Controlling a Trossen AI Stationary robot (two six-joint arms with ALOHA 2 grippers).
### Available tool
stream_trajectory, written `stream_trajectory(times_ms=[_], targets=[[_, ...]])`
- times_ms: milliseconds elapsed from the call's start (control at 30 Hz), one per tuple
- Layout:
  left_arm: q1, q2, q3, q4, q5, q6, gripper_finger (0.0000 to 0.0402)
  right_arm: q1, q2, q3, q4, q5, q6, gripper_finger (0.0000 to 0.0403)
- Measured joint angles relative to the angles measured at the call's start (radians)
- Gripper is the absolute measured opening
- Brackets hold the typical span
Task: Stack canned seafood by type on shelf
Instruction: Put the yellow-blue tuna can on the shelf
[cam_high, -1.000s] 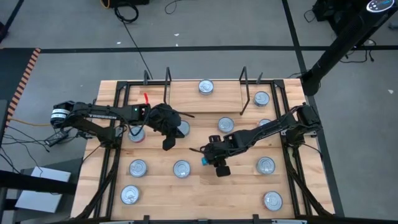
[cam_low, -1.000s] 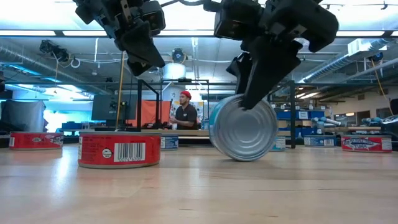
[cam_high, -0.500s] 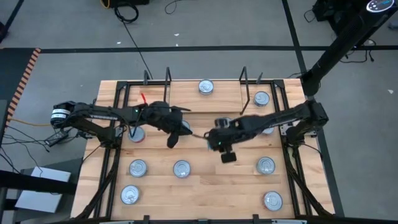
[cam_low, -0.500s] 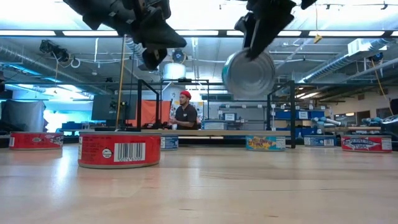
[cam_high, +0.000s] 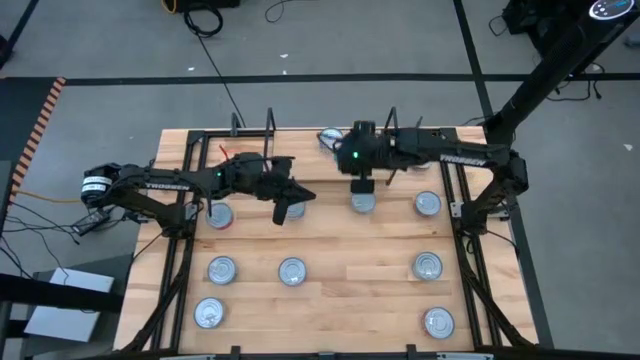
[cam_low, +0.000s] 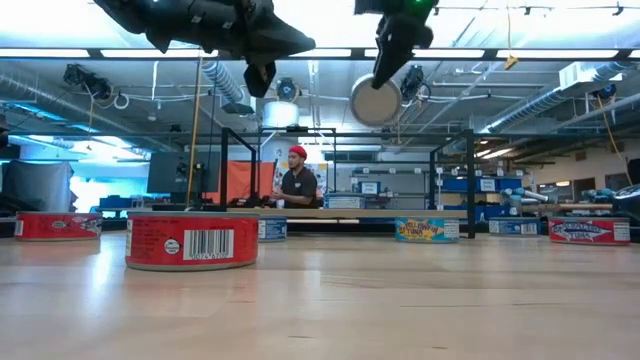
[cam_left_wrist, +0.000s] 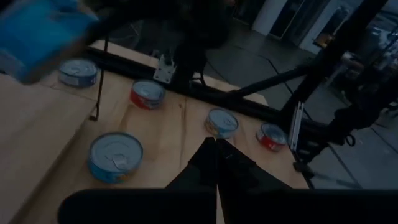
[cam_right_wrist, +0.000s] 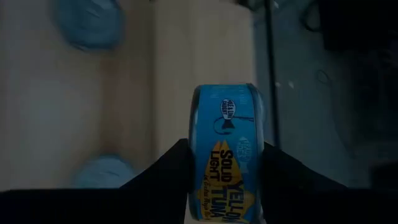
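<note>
High view: the right gripper (cam_high: 362, 186) hangs over the back of the table, by the shelf (cam_high: 330, 155) between its two black uprights, with a blue tin (cam_right_wrist: 227, 152) pinched on edge between its fingers. The right wrist view shows the grip plainly, a finger on each flat face and the "solid light tuna" label facing the lens. In the low view that tin (cam_low: 376, 100) rides high above the boards, lid toward the camera.

The left gripper (cam_high: 283, 209) hovers over the left middle of the table with fingers pressed together and nothing in them; a teal tin (cam_left_wrist: 115, 157) and a red tin (cam_left_wrist: 148, 94) lie on the wood beyond.

The risk looks plain: a round tin held by its slick faces could swivel or slip free, and set down on edge it would roll. The tin also has to come round flat before landing on the shelf. A silver-lidded tin (cam_high: 330, 139) sits just beside the arm and could be knocked.

A second ago the blue tin was at table level near the centre; half a second ago it was lifted, and it has since swung back toward the shelf.
</note>
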Motion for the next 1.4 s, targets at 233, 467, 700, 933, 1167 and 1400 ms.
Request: stream_trajectory(times_ms=[233, 467, 700, 933, 1167, 1400], targets=[[0.029, -0.015, 0.0, 0.003, -0.005, -0.001, 0.0001, -0.13, 0.001, -0.048, 0.102, 0.055, -0.153, 0.015], [0.047, -0.014, 0.0, 0.003, -0.004, -0.002, 0.0001, -0.157, 0.006, -0.09, 0.332, -0.069, -0.226, 0.015], [0.068, -0.08, -0.002, -0.028, 0.011, -0.004, 0.0001, -0.141, 0.126, -0.094, 0.517, -0.156, -0.258, 0.015], [0.083, -0.165, 0.001, -0.104, 0.011, -0.009, 0.0001, -0.141, 0.278, -0.03, 0.583, -0.16, -0.283, 0.015], [0.084, -0.186, 0.0, -0.143, 0.005, -0.01, 0.0001, -0.138, 0.413, 0.063, 0.582, -0.171, -0.275, 0.015], [0.084, -0.185, 0.0, -0.144, 0.003, -0.017, 0.0001, -0.123, 0.473, 0.101, 0.563, -0.171, -0.215, 0.015]])
